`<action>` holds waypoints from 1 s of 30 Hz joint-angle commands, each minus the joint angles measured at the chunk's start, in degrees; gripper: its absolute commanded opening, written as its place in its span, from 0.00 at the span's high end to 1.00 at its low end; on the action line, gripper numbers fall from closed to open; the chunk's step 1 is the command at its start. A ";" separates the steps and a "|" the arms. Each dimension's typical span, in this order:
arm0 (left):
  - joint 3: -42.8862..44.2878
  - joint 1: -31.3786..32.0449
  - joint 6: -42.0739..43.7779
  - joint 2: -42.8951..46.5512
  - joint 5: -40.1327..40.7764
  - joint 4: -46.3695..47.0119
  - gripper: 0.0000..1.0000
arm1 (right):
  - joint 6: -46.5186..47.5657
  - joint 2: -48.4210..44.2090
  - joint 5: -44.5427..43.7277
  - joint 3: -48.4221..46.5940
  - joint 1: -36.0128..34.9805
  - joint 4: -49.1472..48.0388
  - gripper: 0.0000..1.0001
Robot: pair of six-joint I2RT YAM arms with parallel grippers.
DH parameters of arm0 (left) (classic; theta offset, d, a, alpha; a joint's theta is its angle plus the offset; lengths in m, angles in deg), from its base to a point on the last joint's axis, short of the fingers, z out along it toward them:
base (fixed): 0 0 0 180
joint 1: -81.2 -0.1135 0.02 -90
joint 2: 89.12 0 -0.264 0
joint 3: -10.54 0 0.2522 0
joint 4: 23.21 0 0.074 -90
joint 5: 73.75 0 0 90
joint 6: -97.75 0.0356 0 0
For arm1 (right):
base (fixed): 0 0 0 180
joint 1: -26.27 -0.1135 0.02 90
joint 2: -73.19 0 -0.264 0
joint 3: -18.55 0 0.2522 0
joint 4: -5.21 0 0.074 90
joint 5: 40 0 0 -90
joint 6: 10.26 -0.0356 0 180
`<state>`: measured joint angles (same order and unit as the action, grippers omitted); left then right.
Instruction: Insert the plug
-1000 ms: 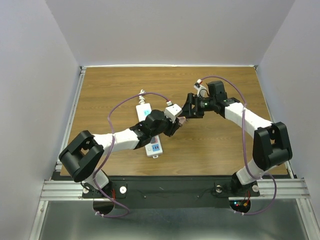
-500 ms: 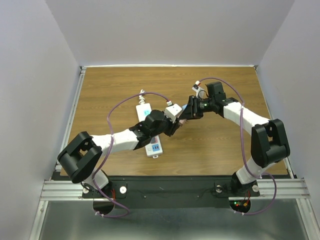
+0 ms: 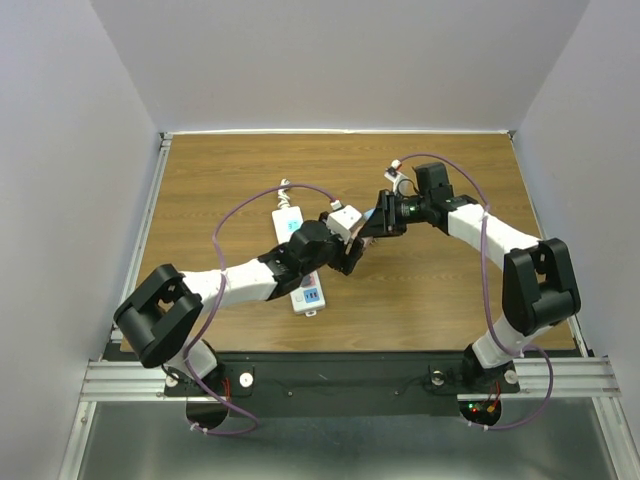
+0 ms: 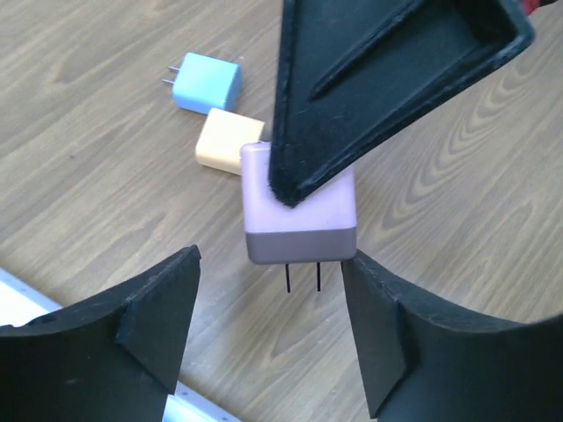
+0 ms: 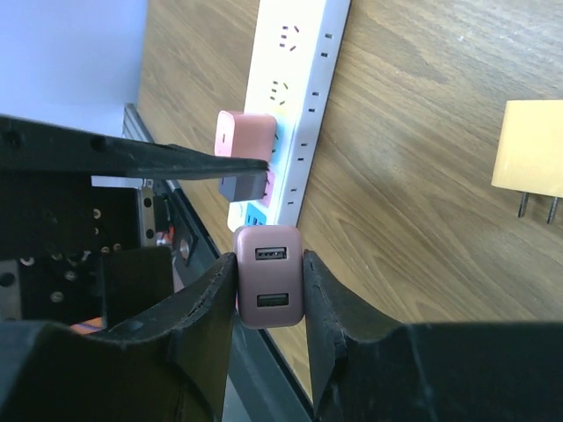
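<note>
- The right arm [image 3: 480, 235] stretches inward; the right gripper [image 5: 269, 301] clamps the pink plug [image 5: 269, 264].
- The left arm [image 3: 240, 280] angles toward it; the left gripper [image 4: 271, 268] is released, fingers [image 4: 158, 325] flanking the plug, apart.

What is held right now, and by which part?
The right gripper clamps the mauve plug by two opposite sides of its body. The left gripper stands open around it, holding nothing.
</note>
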<state>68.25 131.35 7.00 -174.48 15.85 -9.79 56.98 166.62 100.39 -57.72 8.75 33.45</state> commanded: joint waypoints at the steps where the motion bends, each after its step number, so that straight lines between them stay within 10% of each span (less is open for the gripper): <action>1: -0.96 -0.84 -1.79 5.11 2.60 4.46 0.15 | -0.17 -3.78 -2.39 -1.22 0.82 -1.65 1.00; 10: -8.17 -11.81 -8.90 15.22 3.65 3.32 0.13 | -0.79 -2.64 -15.13 -10.53 1.70 -0.25 1.00; 19: -11.33 -28.60 -21.04 9.78 0.86 0.84 0.15 | -0.62 6.67 -38.94 -24.67 -14.55 3.71 1.00; 30: -9.75 -32.48 -22.19 0.65 -3.72 5.60 0.17 | -2.19 23.10 -56.97 -41.37 -27.48 9.86 1.00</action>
<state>56.60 99.86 -14.49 -172.60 13.97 -8.20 55.69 188.21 53.00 -93.60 -17.11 40.62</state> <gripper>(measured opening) 0.832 0.381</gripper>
